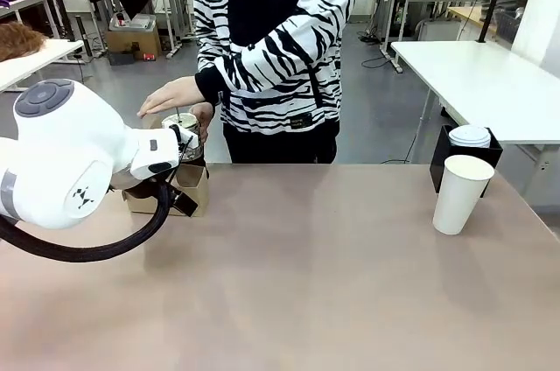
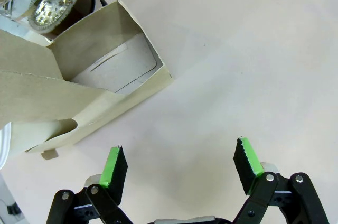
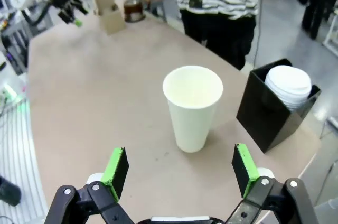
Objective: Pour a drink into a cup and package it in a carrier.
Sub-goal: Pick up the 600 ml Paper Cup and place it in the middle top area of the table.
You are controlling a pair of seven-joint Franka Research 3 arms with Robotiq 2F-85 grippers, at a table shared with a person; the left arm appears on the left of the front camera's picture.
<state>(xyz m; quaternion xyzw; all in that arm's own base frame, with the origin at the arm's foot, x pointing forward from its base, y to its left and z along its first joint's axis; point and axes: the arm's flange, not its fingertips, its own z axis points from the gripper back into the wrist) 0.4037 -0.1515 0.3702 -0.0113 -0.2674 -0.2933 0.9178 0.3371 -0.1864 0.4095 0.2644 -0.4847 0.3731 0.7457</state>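
A small patch [image 1: 302,122] is seen at the hem of the person's striped top [image 1: 280,47]; its print is too small to be read. The cup [image 3: 193,108] is plain white and stands upright on the table [image 1: 306,283], its long axis vertical, its wider open mouth turned upward. It is placed near the table's far right corner, just beside a black box [image 3: 266,115] in which white lids [image 3: 288,84] are stacked.

The carrier [image 2: 105,71] is set at the far left of the table, its centre panel upright. A glass pitcher [image 1: 184,130] holding the dark drink [image 3: 132,8] is seen just beside it, and a hand [image 1: 171,95] of the person is held flat over the pitcher's top.

The left gripper [image 2: 180,163] is spread wide with nothing between its green pads, over bare table near the carrier. The right gripper [image 3: 179,165] is likewise spread wide and empty; the cup is framed between its fingers but lies beyond them, untouched.
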